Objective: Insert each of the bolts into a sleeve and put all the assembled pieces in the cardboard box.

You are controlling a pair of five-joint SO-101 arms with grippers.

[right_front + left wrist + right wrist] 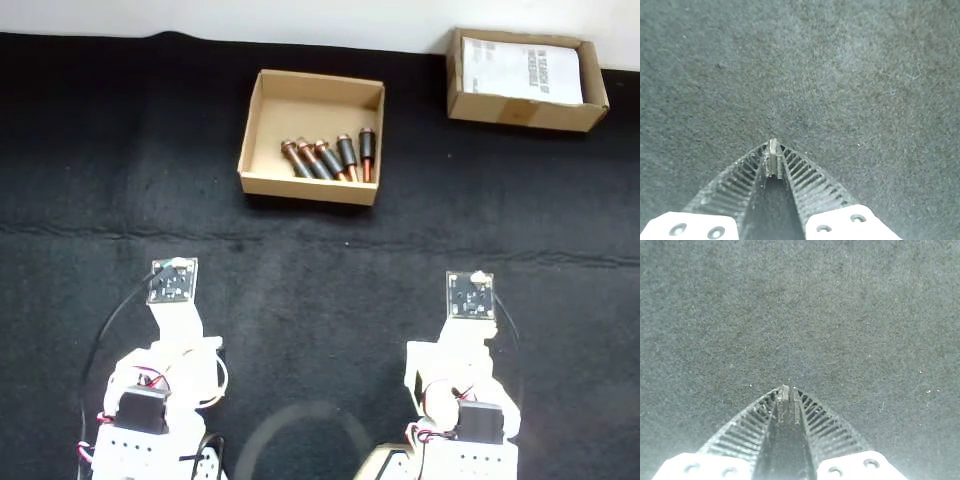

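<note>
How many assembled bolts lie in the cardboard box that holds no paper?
5, side by side in the cardboard box: leftmost, second, middle, fourth, rightmost. None seems hidden.

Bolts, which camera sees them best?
The high view: five bolts lie in a row inside the box, seen from above. Both wrist views face black cloth, past the shut left gripper and right gripper.

Worktop [320, 260]: open black felt across the middle band, passable side to side. Obstacles: cardboard box [305, 188] walls, upper centre, top open; second box [520, 112], upper right; one arm [165, 380] lower left, another arm [465, 380] lower right.
</note>
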